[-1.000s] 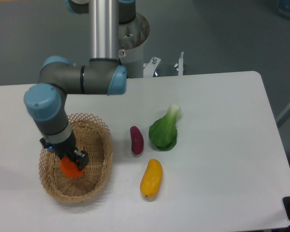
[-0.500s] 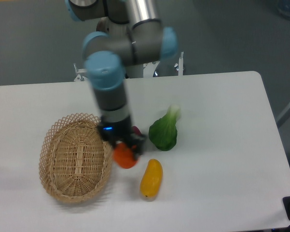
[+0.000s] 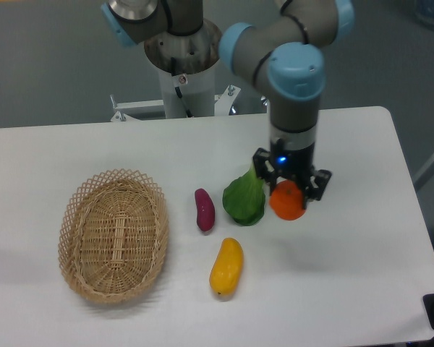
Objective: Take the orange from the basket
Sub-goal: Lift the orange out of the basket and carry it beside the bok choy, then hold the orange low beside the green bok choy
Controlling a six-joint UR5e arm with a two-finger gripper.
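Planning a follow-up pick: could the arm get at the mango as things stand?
Probably not yet: the mango lies in the open, but the gripper is shut on the orange.

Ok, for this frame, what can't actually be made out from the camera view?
- Top of the orange: covered by the gripper, so the contact of the fingers is not visible.
- Whether the orange touches the table or hangs above it: a single overhead view cannot settle this.
- Right edge of the leafy green vegetable: partly hidden by the gripper.
- Upper arm: cut off by the top edge.
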